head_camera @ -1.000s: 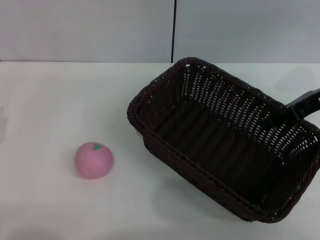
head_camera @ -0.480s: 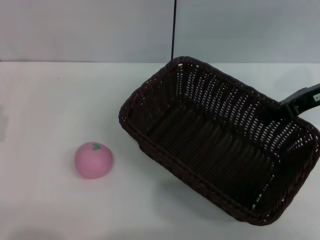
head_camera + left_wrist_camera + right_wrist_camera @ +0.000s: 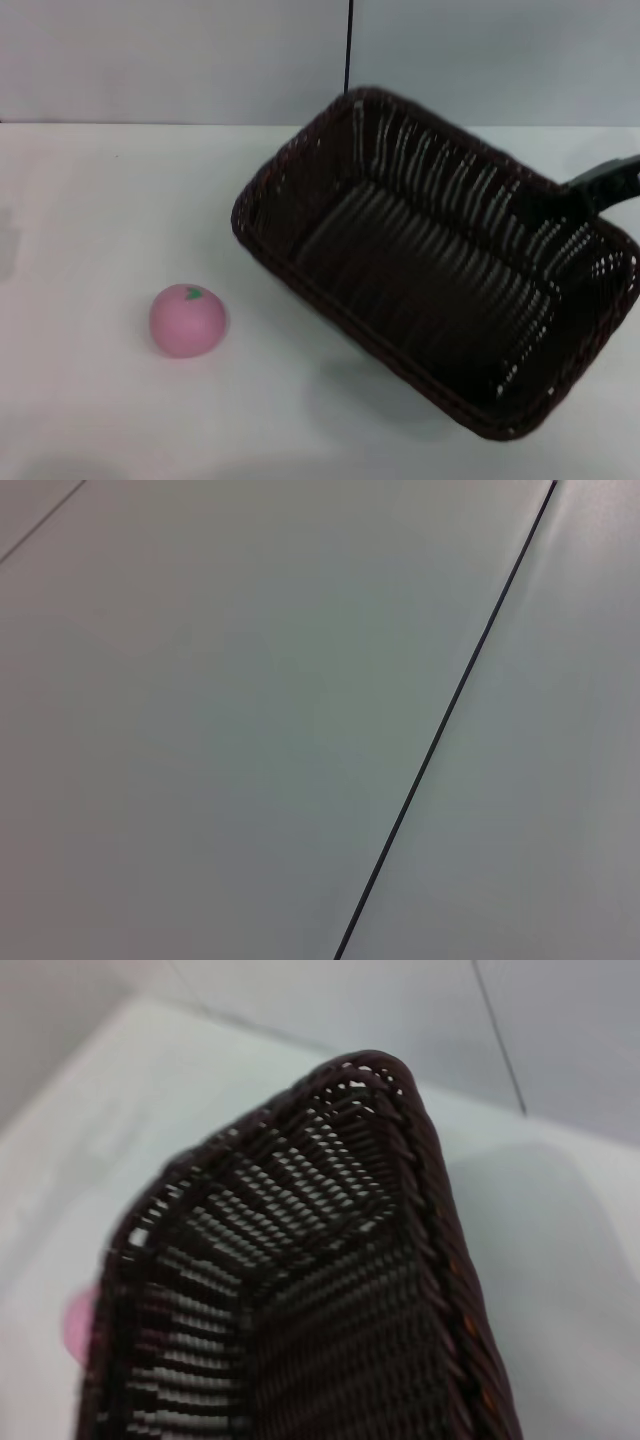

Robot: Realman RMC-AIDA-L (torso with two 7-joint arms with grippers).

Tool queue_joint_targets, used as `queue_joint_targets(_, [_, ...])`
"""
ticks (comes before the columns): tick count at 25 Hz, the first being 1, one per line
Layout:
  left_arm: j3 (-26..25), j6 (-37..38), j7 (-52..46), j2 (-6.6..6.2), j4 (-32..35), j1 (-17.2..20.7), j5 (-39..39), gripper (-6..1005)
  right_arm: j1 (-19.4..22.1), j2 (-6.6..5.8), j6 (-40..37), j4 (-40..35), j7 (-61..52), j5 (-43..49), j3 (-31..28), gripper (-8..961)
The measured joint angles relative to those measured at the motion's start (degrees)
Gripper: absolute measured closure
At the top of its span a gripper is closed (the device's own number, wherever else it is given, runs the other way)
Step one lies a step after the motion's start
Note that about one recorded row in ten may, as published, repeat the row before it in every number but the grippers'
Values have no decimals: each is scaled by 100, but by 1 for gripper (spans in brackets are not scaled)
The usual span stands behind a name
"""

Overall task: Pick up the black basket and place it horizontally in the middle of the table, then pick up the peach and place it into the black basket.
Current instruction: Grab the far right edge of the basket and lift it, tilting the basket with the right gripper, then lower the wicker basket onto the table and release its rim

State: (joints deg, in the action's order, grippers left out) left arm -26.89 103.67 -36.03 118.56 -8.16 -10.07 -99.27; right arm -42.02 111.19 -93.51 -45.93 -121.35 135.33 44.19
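Basket (image 3: 430, 270) lifted off tabletop (image 3: 90, 200), tilted, swung leftward since a second ago. Carried by right gripper (image 3: 590, 190) at far rim; jaws hidden, grip width unclear. Peach (image 3: 187, 320) well left of jaws, untouched. Placement pending; left gripper unseen.

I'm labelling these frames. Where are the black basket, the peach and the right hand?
black basket (image 3: 420, 290), head view, on its woven floor.
peach (image 3: 187, 320), head view, middle of the pink fruit.
right hand (image 3: 600, 183), head view, black part at the basket's far rim.
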Motion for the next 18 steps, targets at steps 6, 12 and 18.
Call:
queue_joint_targets(6, [4, 3, 0, 0, 1, -7, 1, 214, 282, -194, -161, -200, 80, -875, -259, 785])
queue_joint_targets(12, [0, 4, 0, 0, -1, -38, -2, 214, 503, -331, -394, -406, 452, -1696, -321, 768])
queue_joint_targets(18, [24, 4, 0, 0, -1, -51, -12, 213, 268, -600, -777, -455, 1224, -1681, -248, 750])
